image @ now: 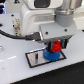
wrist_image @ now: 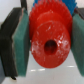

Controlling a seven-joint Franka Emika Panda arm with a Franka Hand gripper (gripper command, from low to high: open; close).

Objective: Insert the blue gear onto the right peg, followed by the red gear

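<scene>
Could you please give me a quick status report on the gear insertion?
Gripper shut on red gear. Red gear directly above blue gear on the grey plate. Nothing visibly in the way.

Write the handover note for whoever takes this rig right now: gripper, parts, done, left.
Gripper: shut on the small round red gear, pads on both sides.
Large flat bright-blue gear: lies on the grey plate with black rim, apparently already on the right peg, which is hidden beneath it.
Red gear sits just above the blue gear; whether it is seated cannot be told.
Left: lower the red gear fully, release, withdraw.
</scene>
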